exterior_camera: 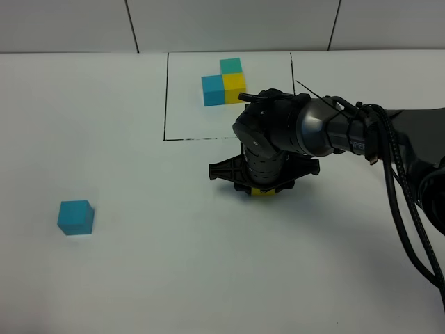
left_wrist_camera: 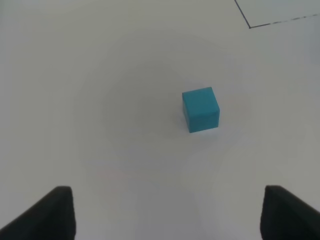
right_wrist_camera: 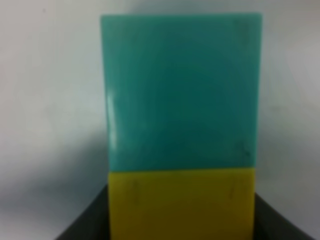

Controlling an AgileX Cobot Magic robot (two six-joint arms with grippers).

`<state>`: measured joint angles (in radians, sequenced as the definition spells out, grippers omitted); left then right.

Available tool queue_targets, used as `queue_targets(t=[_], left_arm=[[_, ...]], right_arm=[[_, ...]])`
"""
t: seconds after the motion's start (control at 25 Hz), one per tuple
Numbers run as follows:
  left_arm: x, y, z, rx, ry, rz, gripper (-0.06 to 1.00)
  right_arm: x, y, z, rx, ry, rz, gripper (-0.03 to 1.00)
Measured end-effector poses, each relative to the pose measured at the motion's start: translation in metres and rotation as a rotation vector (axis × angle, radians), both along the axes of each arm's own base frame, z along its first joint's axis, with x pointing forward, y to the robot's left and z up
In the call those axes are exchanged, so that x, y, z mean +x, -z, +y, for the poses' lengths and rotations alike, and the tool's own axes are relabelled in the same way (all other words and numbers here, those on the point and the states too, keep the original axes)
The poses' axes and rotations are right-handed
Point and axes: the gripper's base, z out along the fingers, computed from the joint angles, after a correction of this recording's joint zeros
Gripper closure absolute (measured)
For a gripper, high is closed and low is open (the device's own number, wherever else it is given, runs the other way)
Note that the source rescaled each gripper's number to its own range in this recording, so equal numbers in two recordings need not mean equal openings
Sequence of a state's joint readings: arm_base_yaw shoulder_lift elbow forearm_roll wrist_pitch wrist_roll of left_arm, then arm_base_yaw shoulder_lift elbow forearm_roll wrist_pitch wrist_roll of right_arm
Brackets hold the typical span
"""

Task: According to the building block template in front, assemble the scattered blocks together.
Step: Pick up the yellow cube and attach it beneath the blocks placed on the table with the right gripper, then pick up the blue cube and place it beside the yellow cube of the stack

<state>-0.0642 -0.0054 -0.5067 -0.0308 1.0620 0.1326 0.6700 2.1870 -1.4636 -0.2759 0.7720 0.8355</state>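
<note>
The building block template point(exterior_camera: 224, 80) is a teal-green, yellow and blue cluster at the back, inside a thin black-lined rectangle point(exterior_camera: 165, 97). My right gripper point(exterior_camera: 263, 186) points down at the table in front of that rectangle, shut on the yellow block point(exterior_camera: 263, 192). In the right wrist view the yellow block point(right_wrist_camera: 182, 205) sits between the dark fingers point(right_wrist_camera: 87, 225), edge to edge with the teal-green block point(right_wrist_camera: 180, 92). The arm hides the teal-green block in the high view. The sky-blue block point(exterior_camera: 75, 217) lies alone at the left. My left gripper point(left_wrist_camera: 167, 215) is open, high up and away from the sky-blue block point(left_wrist_camera: 200, 109), pointing slantwise towards it.
The right arm point(exterior_camera: 327, 129) and its cables point(exterior_camera: 410, 216) stretch in from the right edge over the white table point(exterior_camera: 174, 278). A corner of the black-lined rectangle point(left_wrist_camera: 249, 26) shows in the left wrist view.
</note>
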Motion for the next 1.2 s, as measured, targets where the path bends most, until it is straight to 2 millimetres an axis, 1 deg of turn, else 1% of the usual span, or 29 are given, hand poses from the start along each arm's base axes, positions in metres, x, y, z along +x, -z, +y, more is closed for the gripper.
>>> queue_targets(t=[0.16, 0.24, 0.28, 0.36, 0.44, 0.52, 0.6, 0.64, 0.68, 0.72, 0.8, 0.96, 1.08, 1.2], left_arm=[[0.000, 0.000, 0.000, 0.000, 0.000, 0.000, 0.09], [0.000, 0.000, 0.000, 0.000, 0.000, 0.000, 0.09], [0.000, 0.000, 0.000, 0.000, 0.000, 0.000, 0.09], [0.000, 0.000, 0.000, 0.000, 0.000, 0.000, 0.09], [0.000, 0.000, 0.000, 0.000, 0.000, 0.000, 0.09], [0.000, 0.000, 0.000, 0.000, 0.000, 0.000, 0.09], [0.000, 0.000, 0.000, 0.000, 0.000, 0.000, 0.09], [0.000, 0.000, 0.000, 0.000, 0.000, 0.000, 0.09], [0.000, 0.000, 0.000, 0.000, 0.000, 0.000, 0.09], [0.000, 0.000, 0.000, 0.000, 0.000, 0.000, 0.09], [0.000, 0.000, 0.000, 0.000, 0.000, 0.000, 0.09], [0.000, 0.000, 0.000, 0.000, 0.000, 0.000, 0.09], [0.000, 0.000, 0.000, 0.000, 0.000, 0.000, 0.09], [0.000, 0.000, 0.000, 0.000, 0.000, 0.000, 0.09]], right_arm=[[0.000, 0.000, 0.000, 0.000, -0.001, -0.001, 0.96], [0.000, 0.000, 0.000, 0.000, -0.001, -0.001, 0.93], [0.000, 0.000, 0.000, 0.000, -0.002, -0.001, 0.90], [0.001, 0.000, -0.001, -0.003, -0.005, -0.003, 0.80], [0.002, -0.002, -0.001, 0.000, -0.007, -0.010, 0.65], [0.002, -0.007, -0.002, 0.006, -0.006, -0.018, 0.47], [0.002, -0.018, -0.003, 0.016, -0.011, -0.035, 0.25], [0.002, -0.023, -0.003, 0.017, -0.018, -0.043, 0.15], [0.001, -0.028, -0.004, 0.014, -0.026, -0.046, 0.08], [0.001, -0.032, -0.006, 0.009, -0.035, -0.047, 0.03], [0.000, -0.039, -0.008, 0.004, -0.051, -0.041, -0.01], [0.003, -0.051, -0.021, 0.013, -0.069, -0.012, -0.03], [0.007, -0.057, -0.038, 0.000, -0.095, 0.005, -0.03], [0.007, -0.057, -0.065, 0.007, -0.092, 0.039, -0.03]])
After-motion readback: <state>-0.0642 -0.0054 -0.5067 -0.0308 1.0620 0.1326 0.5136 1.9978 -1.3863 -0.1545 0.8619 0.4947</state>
